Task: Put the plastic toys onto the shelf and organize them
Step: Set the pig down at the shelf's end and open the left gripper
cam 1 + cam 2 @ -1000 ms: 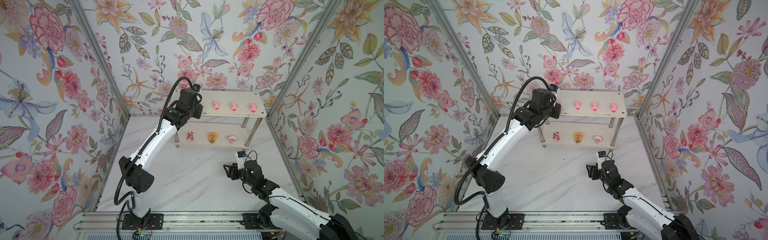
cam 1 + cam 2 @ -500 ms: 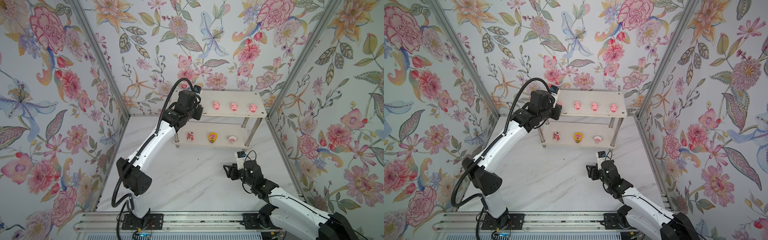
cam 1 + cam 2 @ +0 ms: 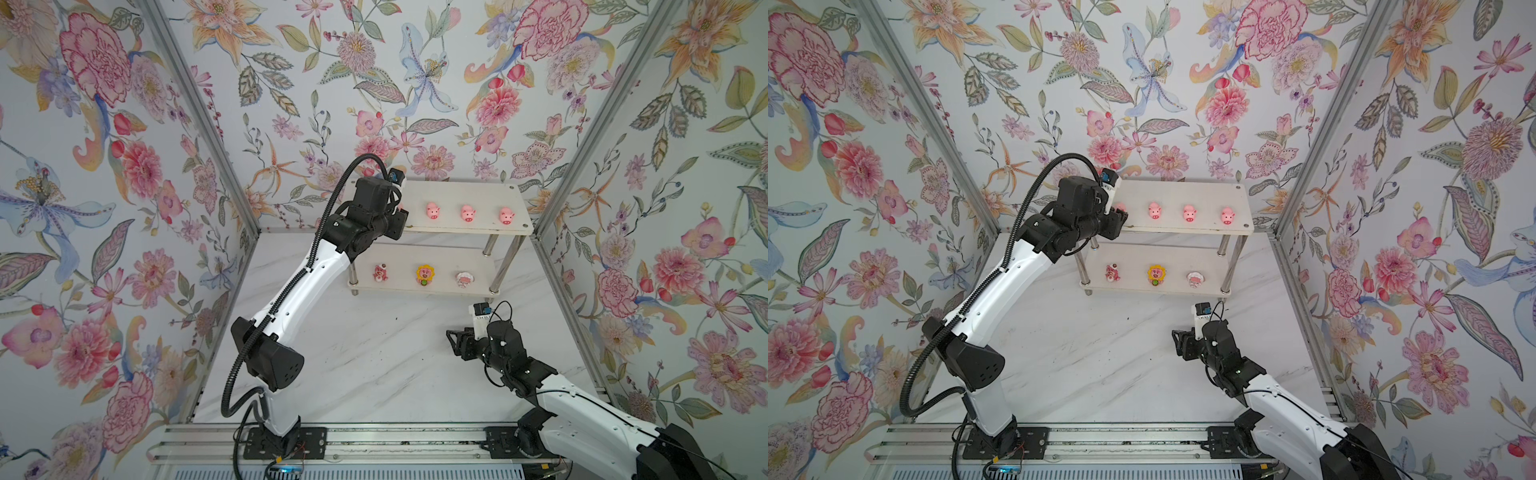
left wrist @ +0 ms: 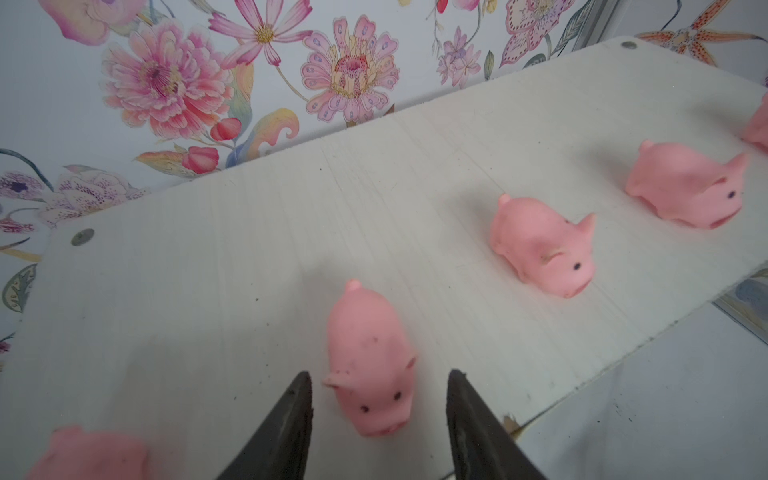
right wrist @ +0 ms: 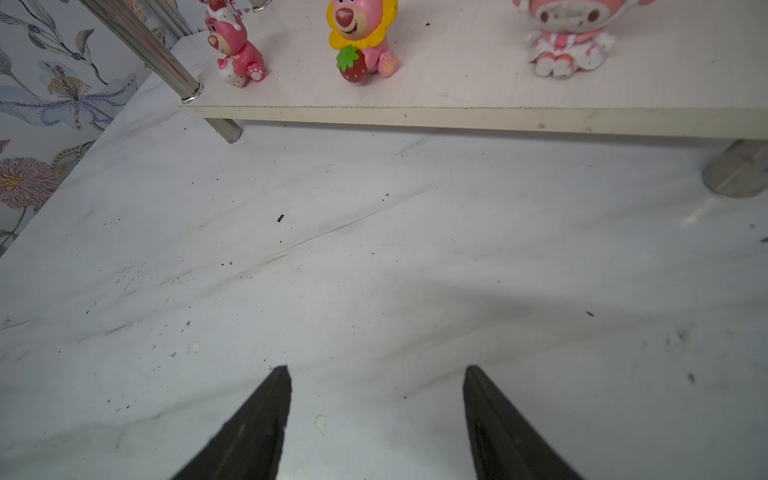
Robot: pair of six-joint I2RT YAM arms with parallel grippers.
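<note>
**Ana:** Where was the left gripper?

**Ben:** It was over the upper board of the shelf. Its jaws were parted a little, with one pink pig standing between them, snout toward the wrist. A strip of board showed on either side, so neither jaw touched it. A second pig and a third pig stood out beyond the tips, off to one side. A fourth pig sat close outside the other jaw.

**Ana:** How did that pig look likely to handle?

**Ben:** It looked very light, soft and squashy, with a matte skin that should not slip much. A hard squeeze would probably dent it or pop it out. The flanks at mid-body seemed the place to hold, not the ears or snout.

**Ana:** And the right gripper?

**Ben:** Its jaws stood wide with nothing between them, low over the bare table. Ahead of its tips, the lower board carried the bear figure, the yellow-petalled figure and the pink-and-white figure, all upright.

**Ana:** Were they softer too?

**Ben:** They looked hard and glossy, with large heads, so a nudge would likely tip them. A hold low on the body seemed safest.
</note>
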